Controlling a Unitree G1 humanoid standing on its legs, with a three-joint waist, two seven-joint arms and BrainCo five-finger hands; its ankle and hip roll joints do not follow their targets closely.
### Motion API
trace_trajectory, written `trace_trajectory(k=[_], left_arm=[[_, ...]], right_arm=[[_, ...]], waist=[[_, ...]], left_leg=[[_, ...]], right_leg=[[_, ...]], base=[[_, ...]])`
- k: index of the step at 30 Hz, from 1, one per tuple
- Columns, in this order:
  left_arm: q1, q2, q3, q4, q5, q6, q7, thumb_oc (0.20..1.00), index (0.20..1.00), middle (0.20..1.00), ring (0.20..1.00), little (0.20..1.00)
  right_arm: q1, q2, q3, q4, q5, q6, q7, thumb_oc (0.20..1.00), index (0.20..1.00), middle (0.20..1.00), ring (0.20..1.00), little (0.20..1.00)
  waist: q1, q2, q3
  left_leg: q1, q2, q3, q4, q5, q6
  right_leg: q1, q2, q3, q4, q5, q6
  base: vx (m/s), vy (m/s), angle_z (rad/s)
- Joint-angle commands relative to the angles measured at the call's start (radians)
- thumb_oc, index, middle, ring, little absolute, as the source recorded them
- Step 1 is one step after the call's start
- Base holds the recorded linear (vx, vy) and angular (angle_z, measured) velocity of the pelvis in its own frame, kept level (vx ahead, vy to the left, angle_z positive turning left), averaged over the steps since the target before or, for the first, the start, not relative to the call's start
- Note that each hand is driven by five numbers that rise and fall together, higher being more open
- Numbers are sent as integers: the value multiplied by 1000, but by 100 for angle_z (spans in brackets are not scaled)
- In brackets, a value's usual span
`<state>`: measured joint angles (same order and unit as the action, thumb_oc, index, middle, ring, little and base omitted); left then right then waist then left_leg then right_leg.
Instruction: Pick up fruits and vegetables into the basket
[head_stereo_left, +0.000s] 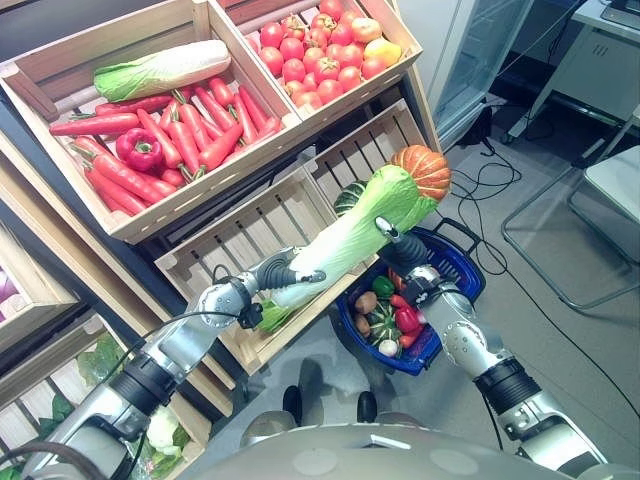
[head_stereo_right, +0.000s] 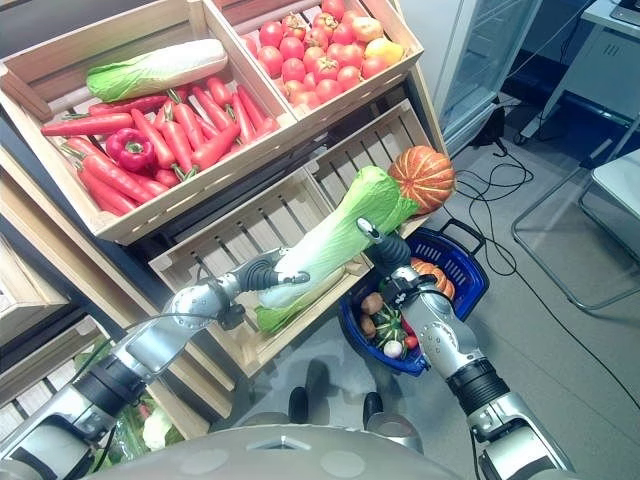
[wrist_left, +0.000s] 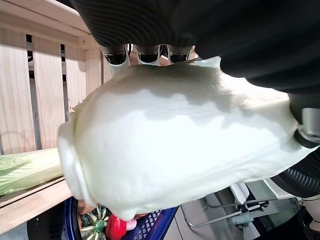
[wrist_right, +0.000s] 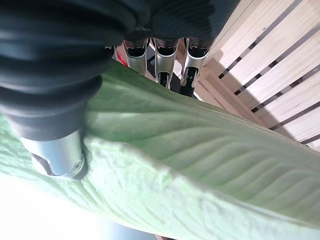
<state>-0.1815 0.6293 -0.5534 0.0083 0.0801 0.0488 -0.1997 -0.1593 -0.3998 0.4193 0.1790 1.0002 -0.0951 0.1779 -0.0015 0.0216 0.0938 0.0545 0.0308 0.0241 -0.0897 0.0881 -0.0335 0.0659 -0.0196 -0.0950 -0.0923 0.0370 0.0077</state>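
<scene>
A long napa cabbage (head_stereo_left: 350, 235) with a white stem and green leafy top hangs tilted above the blue basket (head_stereo_left: 462, 262). My left hand (head_stereo_left: 275, 275) is letting go of its white stem end (wrist_left: 175, 150). Higher up, my right hand (head_stereo_left: 402, 252) grips the leafy part (wrist_right: 200, 165), its fingers (wrist_right: 165, 60) and thumb (wrist_right: 55, 150) curled round it. The basket stands on the floor under the right hand and holds several vegetables, among them a red pepper (head_stereo_left: 407, 319) and a striped green squash (head_stereo_left: 384, 322).
The slatted lower crate (head_stereo_left: 250, 235) behind the cabbage holds an orange pumpkin (head_stereo_left: 425, 170) and a green leafy vegetable (head_stereo_right: 275, 315). The upper crates hold carrots (head_stereo_left: 190, 135), a red pepper, another napa cabbage (head_stereo_left: 160, 68) and tomatoes (head_stereo_left: 320, 50). A chair (head_stereo_left: 610, 190) and floor cables (head_stereo_left: 500, 180) lie right.
</scene>
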Motion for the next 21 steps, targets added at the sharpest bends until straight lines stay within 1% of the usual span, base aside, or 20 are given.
trace_trajectory(k=[1, 2, 3, 4, 8, 10, 11, 13, 14, 15, 16, 17, 18, 19, 20, 21], left_arm=[[-28, 26, 40, 60, 43, 13, 83, 1000, 1000, 1000, 1000, 1000], [-26, 27, 46, 62, 44, 12, 92, 1000, 1000, 1000, 1000, 1000], [-18, 31, 89, 74, 71, 6, 167, 1000, 1000, 1000, 1000, 1000], [-18, 34, 102, 78, 73, 1, 191, 1000, 1000, 1000, 1000, 1000], [1, 37, 193, 98, 70, -39, 357, 1000, 1000, 1000, 1000, 1000], [4, 34, 219, 99, 64, -47, 426, 1000, 1000, 1000, 1000, 1000], [-1, 32, 232, 107, 62, -57, 472, 1000, 1000, 1000, 1000, 1000], [-16, 24, 241, 119, 66, -67, 530, 1000, 1000, 1000, 1000, 1000], [-35, 16, 242, 122, 73, -72, 585, 1000, 1000, 1000, 1000, 1000], [-48, 14, 240, 123, 75, -77, 617, 1000, 1000, 1000, 1000, 1000], [-66, 15, 240, 126, 67, -86, 655, 1000, 1000, 1000, 1000, 1000], [-73, 13, 238, 129, 68, -90, 667, 1000, 1000, 1000, 1000, 1000], [-91, 11, 233, 130, 73, -92, 691, 1000, 1000, 1000, 1000, 1000], [-109, 9, 229, 130, 75, -91, 712, 1000, 1000, 1000, 1000, 1000], [-124, 7, 226, 130, 71, -93, 733, 1000, 1000, 1000, 1000, 1000], [-143, 1, 219, 127, 73, -89, 747, 1000, 1000, 1000, 1000, 1000]], right_arm=[[-54, 44, -54, -57, 22, -142, 16, 200, 200, 200, 200, 200], [-52, 45, -57, -53, 21, -145, 12, 200, 200, 200, 200, 200], [-43, 53, -89, -26, -7, -185, -45, 200, 200, 200, 200, 200], [-43, 54, -98, -17, -8, -192, -57, 200, 200, 200, 200, 200], [-44, 63, -179, 53, -19, -294, -159, 200, 200, 200, 200, 200], [-50, 64, -207, 83, -37, -333, -211, 200, 200, 200, 200, 200], [-62, 57, -229, 102, -40, -354, -243, 200, 200, 200, 200, 200], [-87, 47, -255, 136, -48, -382, -290, 200, 200, 200, 200, 200], [-117, 42, -275, 164, -66, -407, -340, 200, 200, 200, 200, 200], [-141, 36, -289, 184, -69, -419, -358, 200, 200, 200, 200, 200], [-171, 27, -303, 207, -82, -444, -412, 200, 200, 200, 200, 200], [-182, 25, -311, 216, -83, -449, -420, 200, 200, 200, 200, 200], [-205, 20, -326, 236, -84, -461, -445, 200, 200, 200, 200, 200], [-226, 12, -339, 252, -108, -470, -483, 200, 200, 200, 200, 200], [-244, 1, -347, 267, -141, -472, -542, 200, 200, 200, 200, 200], [-265, -8, -356, 290, -141, -479, -566, 200, 200, 200, 200, 200]], waist=[[7, -27, 10], [7, -27, 11], [7, -25, 34], [6, -24, 45], [8, -17, 116], [11, -12, 142], [11, -10, 166], [13, -6, 199], [16, 0, 228], [17, 3, 250], [19, 5, 283], [20, 5, 294], [23, 5, 319], [25, 5, 340], [28, 4, 355], [29, 3, 375]], left_leg=[[-8, -31, -2, 2, -89, 34], [-10, -31, -2, 2, -88, 34], [-22, -32, 1, 6, -86, 37], [-30, -32, 3, 10, -85, 37], [-71, -34, 4, 39, -84, 37], [-91, -35, 1, 57, -87, 36], [-111, -35, 2, 79, -88, 32], [-137, -38, 3, 106, -90, 29], [-162, -41, 1, 133, -93, 25], [-186, -42, 5, 166, -98, 20], [-228, -44, 12, 225, -106, 14], [-245, -43, 12, 249, -110, 12], [-282, -42, 10, 296, -118, 7], [-320, -44, 6, 345, -130, 2], [-352, -46, 3, 385, -142, -2], [-389, -46, 3, 435, -157, -7]], right_leg=[[-11, -35, -5, 5, -12, 86], [-12, -35, -5, 5, -12, 85], [-27, -33, -4, 15, -15, 80], [-37, -32, -3, 26, -18, 78], [-80, -29, -8, 66, -28, 65], [-97, -26, -11, 95, -43, 57], [-116, -25, -13, 116, -48, 53], [-137, -25, -20, 137, -52, 46], [-155, -25, -29, 165, -62, 39], [-176, -24, -34, 199, -72, 35], [-212, -29, -41, 246, -83, 30], [-226, -32, -44, 268, -86, 28], [-257, -37, -47, 313, -94, 25], [-286, -43, -49, 354, -104, 21], [-311, -48, -53, 387, -114, 18], [-335, -55, -56, 420, -124, 16]], base=[[0, 0, 0], [-33, -23, -1], [-61, -20, -2], [-121, -24, -4], [-118, -18, -2], [-100, -15, 0], [-126, -17, 0], [-159, -12, 0], [-201, -7, 2], [-252, -15, 4], [-210, -19, 4], [-223, -35, 4], [-182, -45, 5], [-194, -53, 6], [-178, -49, 5], [-170, -37, 7]])
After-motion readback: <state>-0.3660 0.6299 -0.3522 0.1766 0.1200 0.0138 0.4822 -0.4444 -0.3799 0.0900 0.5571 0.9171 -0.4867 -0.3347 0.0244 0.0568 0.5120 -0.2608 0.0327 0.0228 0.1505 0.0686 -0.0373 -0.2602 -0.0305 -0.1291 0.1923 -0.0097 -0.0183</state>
